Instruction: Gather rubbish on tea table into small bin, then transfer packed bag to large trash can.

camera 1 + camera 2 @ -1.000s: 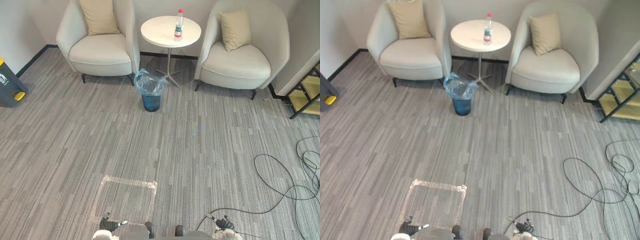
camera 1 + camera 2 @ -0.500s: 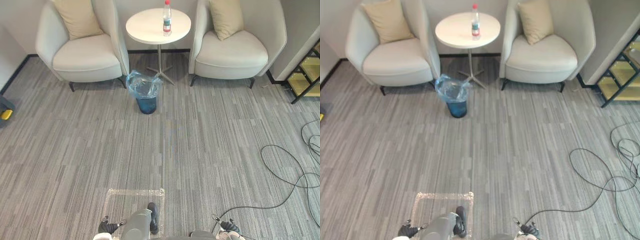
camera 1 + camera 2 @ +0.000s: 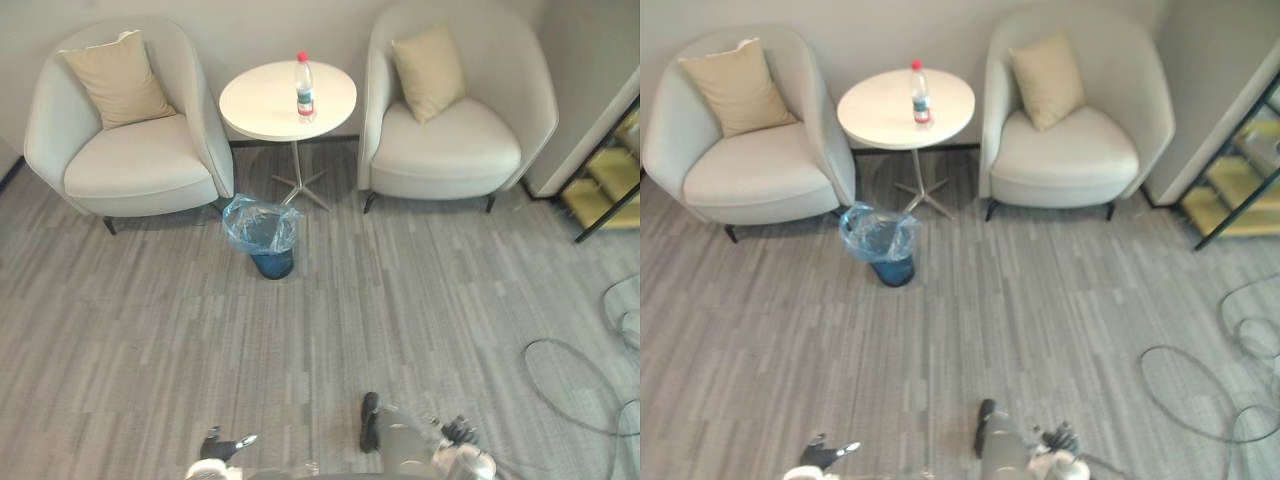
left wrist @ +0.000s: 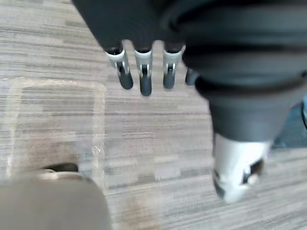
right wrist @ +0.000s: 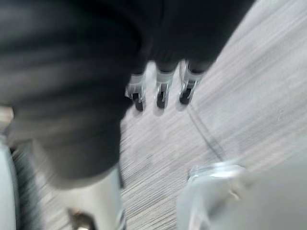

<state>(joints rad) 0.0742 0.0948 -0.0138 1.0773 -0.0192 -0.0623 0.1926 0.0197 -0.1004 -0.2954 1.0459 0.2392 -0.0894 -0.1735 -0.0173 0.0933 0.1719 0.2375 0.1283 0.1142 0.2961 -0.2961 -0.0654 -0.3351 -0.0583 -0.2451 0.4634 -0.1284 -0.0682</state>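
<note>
Grey striped carpet (image 3: 300,340) covers the room, and at its far side, against the wall, we see a round white desk (image 3: 262,108) on a single stem. On the desk stands the bottle (image 3: 303,87), upright, clear with a red cap, a little right of the middle, and we see nothing else on the top. The small bin (image 3: 270,262) stands on the carpet nearer to us than the desk's foot, lined with a blue bag (image 3: 260,225) whose rim puffs out over the edge. It sits just beside the front corner of the left armchair (image 3: 140,165), which holds a tan cushion (image 3: 118,80). The right armchair (image 3: 455,145) flanks the desk on the other side with its own tan cushion (image 3: 428,72). A black shelf (image 3: 608,195) shows at the far right.

Both hands hang low, well apart from the desk and the bin. Our left hand (image 3: 216,446) has straight, spread fingers (image 4: 143,76) over the carpet and a pale tape outline (image 4: 98,120), holding nothing. Our right hand (image 3: 456,432) likewise shows straight fingers (image 5: 161,92), empty, above the carpet.
</note>
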